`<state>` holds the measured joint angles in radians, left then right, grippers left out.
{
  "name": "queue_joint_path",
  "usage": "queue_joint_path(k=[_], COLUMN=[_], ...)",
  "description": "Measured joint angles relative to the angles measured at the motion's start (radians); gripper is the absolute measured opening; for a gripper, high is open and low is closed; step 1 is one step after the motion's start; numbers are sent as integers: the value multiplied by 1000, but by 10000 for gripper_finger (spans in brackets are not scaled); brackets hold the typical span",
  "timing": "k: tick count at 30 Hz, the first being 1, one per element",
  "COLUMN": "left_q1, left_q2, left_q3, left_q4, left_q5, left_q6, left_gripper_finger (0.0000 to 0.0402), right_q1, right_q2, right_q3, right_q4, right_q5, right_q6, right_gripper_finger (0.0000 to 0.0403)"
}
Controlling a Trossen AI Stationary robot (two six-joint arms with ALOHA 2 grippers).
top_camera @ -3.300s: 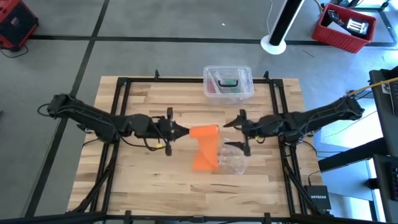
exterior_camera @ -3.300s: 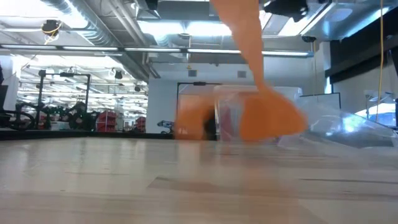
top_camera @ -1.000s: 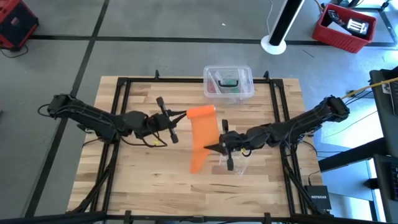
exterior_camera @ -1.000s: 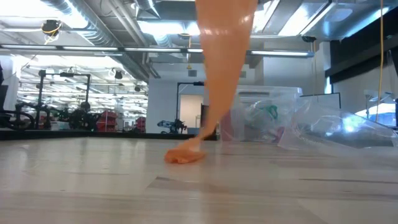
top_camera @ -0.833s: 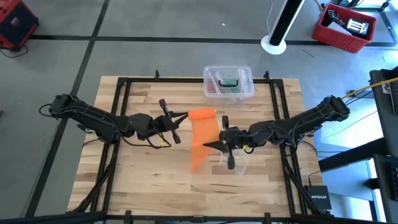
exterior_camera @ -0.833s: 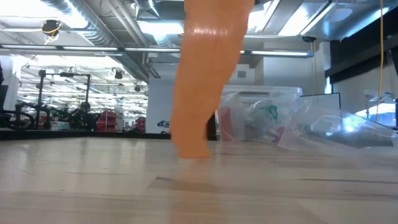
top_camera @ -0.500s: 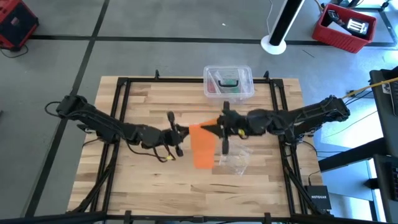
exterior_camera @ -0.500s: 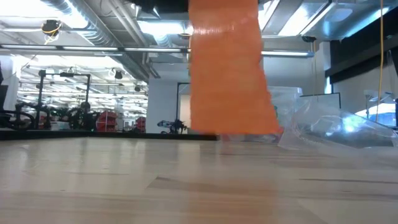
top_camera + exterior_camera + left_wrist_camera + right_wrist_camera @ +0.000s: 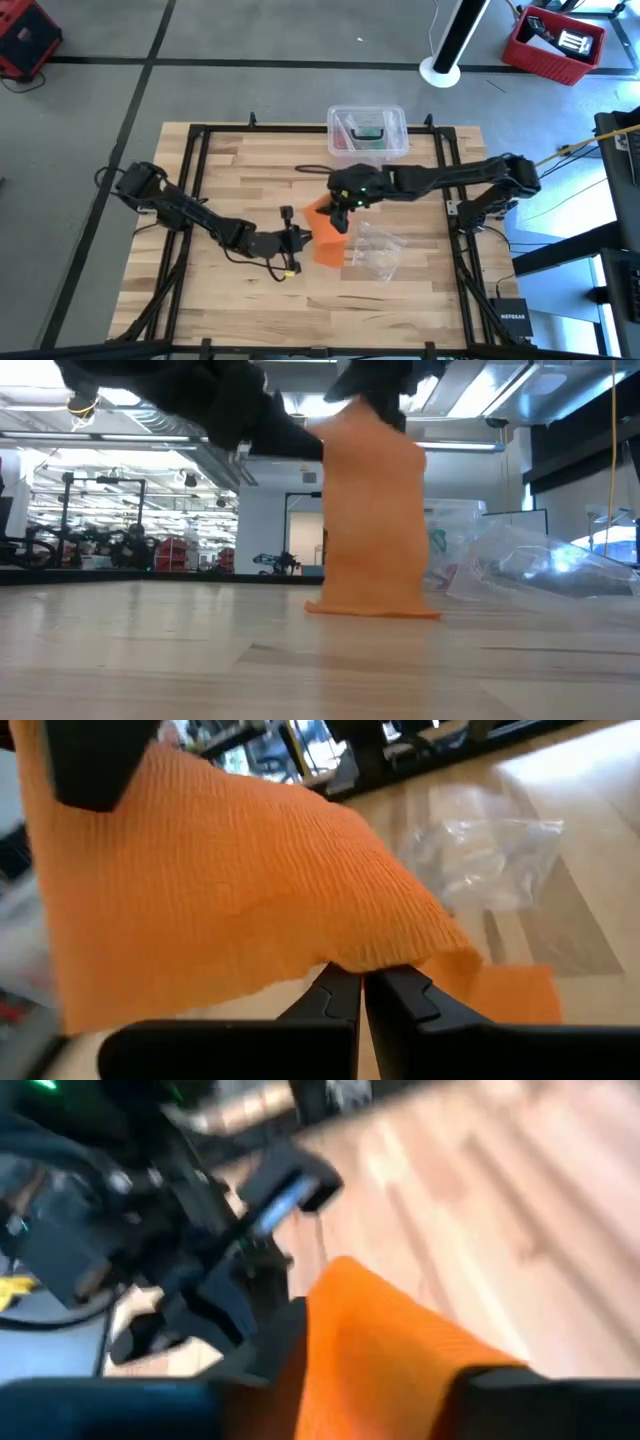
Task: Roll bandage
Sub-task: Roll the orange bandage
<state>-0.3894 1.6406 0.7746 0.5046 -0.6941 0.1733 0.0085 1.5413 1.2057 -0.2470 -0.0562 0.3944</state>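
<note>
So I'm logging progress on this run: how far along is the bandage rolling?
Early. Done: the top of the bandage is off the table. In hand: the left end effector is shut on its edge, the right end effector is open at the top; the band hangs flat, its end on the table. Left: no roll shows, so all the winding.

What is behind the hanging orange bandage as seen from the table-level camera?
Behind the bandage a clear plastic box shows past its edge, with a crumpled clear bag beside it. The rest of the box is covered by the fabric.
</note>
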Motion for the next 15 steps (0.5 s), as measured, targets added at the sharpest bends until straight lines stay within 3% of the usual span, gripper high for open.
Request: queue_joint_path(k=[7,15], left_q1=[-4,24], left_q2=[77,101], left_q3=[0,1], left_q4=[3,-8], left_q5=[3,8], left_q6=[-200,-312], left_gripper_finger=[0,0], right_q1=[-10,-15], right_q2=[61,62], right_q3=[0,0], right_q4=[-60,-102], right_q5=[-61,-67], right_q6=[49,48], right_gripper_finger=[261,309])
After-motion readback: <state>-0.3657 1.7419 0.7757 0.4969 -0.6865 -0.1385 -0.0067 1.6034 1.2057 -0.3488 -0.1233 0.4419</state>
